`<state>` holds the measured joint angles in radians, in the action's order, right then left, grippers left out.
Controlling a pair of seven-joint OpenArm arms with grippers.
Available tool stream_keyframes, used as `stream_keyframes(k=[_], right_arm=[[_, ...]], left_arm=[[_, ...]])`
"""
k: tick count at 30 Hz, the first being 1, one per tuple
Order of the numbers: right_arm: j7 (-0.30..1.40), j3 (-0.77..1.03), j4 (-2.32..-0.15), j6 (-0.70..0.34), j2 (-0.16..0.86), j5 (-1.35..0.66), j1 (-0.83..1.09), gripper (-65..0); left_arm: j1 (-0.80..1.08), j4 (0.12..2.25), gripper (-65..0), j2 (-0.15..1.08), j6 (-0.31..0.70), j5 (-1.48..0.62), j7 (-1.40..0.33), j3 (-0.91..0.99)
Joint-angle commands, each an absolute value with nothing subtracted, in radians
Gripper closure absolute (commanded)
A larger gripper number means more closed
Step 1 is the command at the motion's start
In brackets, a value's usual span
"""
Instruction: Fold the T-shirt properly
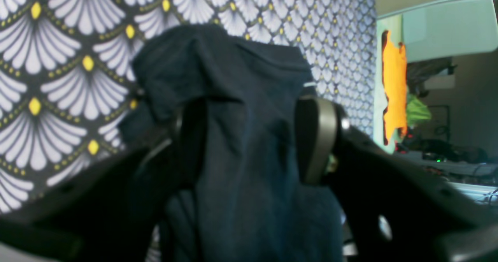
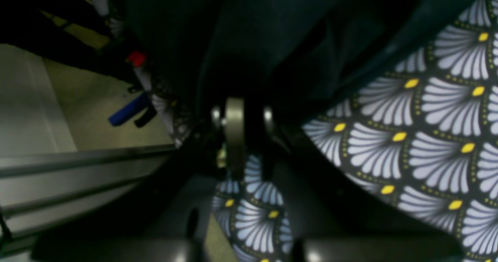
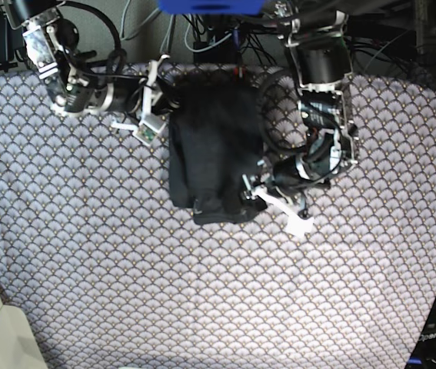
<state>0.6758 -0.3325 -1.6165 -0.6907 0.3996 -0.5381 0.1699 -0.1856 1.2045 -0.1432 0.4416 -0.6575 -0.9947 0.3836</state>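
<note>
The T-shirt (image 3: 214,150) lay bunched in a dark, roughly rectangular heap near the far middle of the scallop-patterned tablecloth (image 3: 202,292), its far edge close to the table's back rim. The left gripper (image 3: 254,192) was down at the heap's near right corner, and from its own wrist camera I could see the jaws standing wide with a thick fold of the dark fabric (image 1: 233,137) rising between them; one grey finger pad (image 1: 317,137) showed clearly on the right side of the cloth, while the other was mostly buried in shadow and folds. Whether the pads actually pressed the fabric or merely straddled it, I could not tell. The right gripper (image 3: 158,98) reached in at the heap's far left corner, its jaws drawn almost together; in the right wrist view the pale finger (image 2: 234,133) sat just beside its partner, with dark cloth (image 2: 249,40) draped right over the tips, though the blur and darkness hid whether any of it was pinched between them. Beyond the tablecloth's edge, an orange shape (image 1: 395,87) hung against a pale green panel.
</note>
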Motion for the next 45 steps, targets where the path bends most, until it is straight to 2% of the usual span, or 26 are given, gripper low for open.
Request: stream_keyframes(k=[1, 6, 14, 16, 18, 19, 24, 28, 30, 34, 39, 45], right_arm=[[0.653, -0.308, -1.635, -0.698, 0.423, -0.553, 0.162, -4.4], [0.651, -0.226, -1.635, -0.698, 0.473, -0.555, 0.162, -4.4], [0.654, -0.048, -1.652, -0.698, 0.529, -0.553, 0.229, -4.3], [0.662, 0.03, -1.69, -0.698, 0.539, -0.553, 0.292, -4.3], [0.662, 0.114, -1.75, -0.698, 0.541, -0.553, 0.377, -4.2], [0.662, 0.156, -1.778, -0.698, 0.538, -0.553, 0.418, -4.2], [0.662, 0.372, -1.906, -0.698, 0.492, -0.553, 0.621, -0.1], [0.651, 0.493, -1.916, -0.698, 0.449, -0.547, 0.75, 0.0], [0.648, 0.538, -1.899, -0.698, 0.42, -0.503, 0.789, 0.0], [0.587, 0.59, -1.844, -0.698, 0.3, -0.34, 0.825, 0.0], [0.429, 0.625, -1.62, -0.698, 0.147, -0.088, 0.773, 0.0], [0.151, 0.671, -1.148, -0.698, 0.09, 0.193, 0.607, 0.0]], left_arm=[[-0.205, 1.231, -35.4, -0.139, 0.453, -0.684, -0.993, 0.387], [-0.151, 1.372, -35.3, -0.101, 0.449, -0.699, -0.997, 0.389], [0.051, 1.655, -33.4, 0.097, 0.447, -0.862, -1.0, 0.389], [0.159, 1.747, -23.1, 0.171, 0.447, -0.909, -1.02, 0.392], [0.252, 1.819, -5.7, 0.232, 0.447, -0.934, -1.032, 0.407], [0.292, 1.85, 0.0, 0.251, 0.447, -0.94, -1.032, 0.424], [0.466, 1.974, 0.0, 0.291, 0.449, -0.944, -1.033, 0.518], [0.562, 1.994, 0.0, 0.294, 0.455, -0.908, -1.033, 0.519], [0.604, 1.994, 0.0, 0.294, 0.458, -0.834, -1.029, 0.49], [0.67, 1.992, 0.0, 0.286, 0.458, -0.607, -1.023, 0.361], [0.705, 1.92, 0.0, 0.228, 0.455, -0.275, -0.961, 0.176], [0.679, 1.609, 0.0, 0.101, 0.449, 0.027, -0.8, 0.054]])
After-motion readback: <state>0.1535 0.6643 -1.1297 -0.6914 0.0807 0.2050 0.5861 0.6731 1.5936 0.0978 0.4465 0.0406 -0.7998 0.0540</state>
